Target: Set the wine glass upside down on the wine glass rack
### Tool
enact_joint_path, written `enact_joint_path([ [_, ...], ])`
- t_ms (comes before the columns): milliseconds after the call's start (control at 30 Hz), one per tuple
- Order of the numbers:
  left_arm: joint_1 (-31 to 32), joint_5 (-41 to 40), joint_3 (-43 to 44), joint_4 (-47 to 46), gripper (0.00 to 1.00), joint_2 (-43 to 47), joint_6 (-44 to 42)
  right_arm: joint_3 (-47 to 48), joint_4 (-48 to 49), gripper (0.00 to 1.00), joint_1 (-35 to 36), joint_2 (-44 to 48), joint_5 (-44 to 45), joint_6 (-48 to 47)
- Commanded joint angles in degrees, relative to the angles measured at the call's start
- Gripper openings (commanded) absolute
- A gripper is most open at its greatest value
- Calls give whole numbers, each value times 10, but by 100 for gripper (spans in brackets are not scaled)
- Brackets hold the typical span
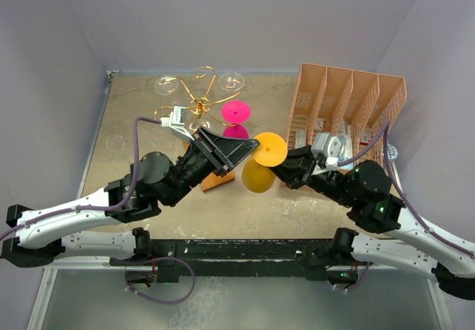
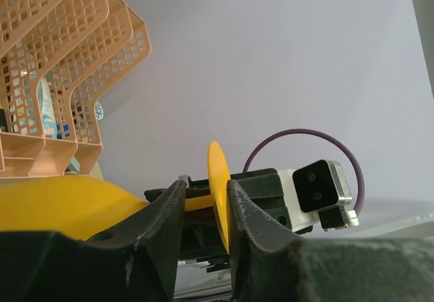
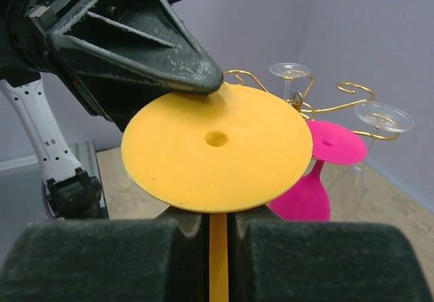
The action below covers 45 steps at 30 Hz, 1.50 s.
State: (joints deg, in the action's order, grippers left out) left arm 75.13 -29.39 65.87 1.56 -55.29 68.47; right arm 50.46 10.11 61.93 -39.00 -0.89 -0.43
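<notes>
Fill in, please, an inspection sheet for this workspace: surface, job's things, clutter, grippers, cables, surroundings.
Surface: beige mottled table top; no spill seen.
Job's things: yellow wine glass held upside down between the grippers, not yet on the rack; gold wire wine glass rack upright on its wooden base.
Clutter: pink wine glass and three clear glasses hang on the rack; salmon-pink slotted organizer at far right.
Grippers: right gripper shut on the yellow stem; left gripper jaws apart, astride the foot's rim.
Cables: purple cable loops at the left wrist, another at the right.
Surroundings: plain lilac walls; nothing else seen.
</notes>
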Motion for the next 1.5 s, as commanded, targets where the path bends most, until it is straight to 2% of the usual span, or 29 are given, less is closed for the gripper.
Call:
enact_joint_path([
  [0,-1,0,-7,-19,24,3,10,6,52,0,1,-3,-18,-10],
  [133,-1,-2,-3,-22,10,3,3,0,61,0,1,-7,-27,-5],
  [200,-1,-4,2,-18,0,3,0,3,58,0,1,-10,-31,-2],
  [367,-1,-10,25,-18,0,2,-18,9,52,1,1,-9,-20,15],
  [433,-2,-18,42,-16,0,1,-31,10,55,9,0,-6,-12,25],
  [533,-2,-45,72,-3,0,2,-52,10,49,37,1,-2,-2,39],
  [600,-2,-67,83,1,0,6,-59,10,48,50,1,2,6,46],
  [767,-2,-101,77,3,0,23,-45,10,42,68,0,15,17,50],
  [1000,-2,-136,74,8,0,49,-20,10,39,72,1,36,28,59],
  [1467,-2,-302,109,61,0,97,-29,0,35,73,1,63,60,81],
])
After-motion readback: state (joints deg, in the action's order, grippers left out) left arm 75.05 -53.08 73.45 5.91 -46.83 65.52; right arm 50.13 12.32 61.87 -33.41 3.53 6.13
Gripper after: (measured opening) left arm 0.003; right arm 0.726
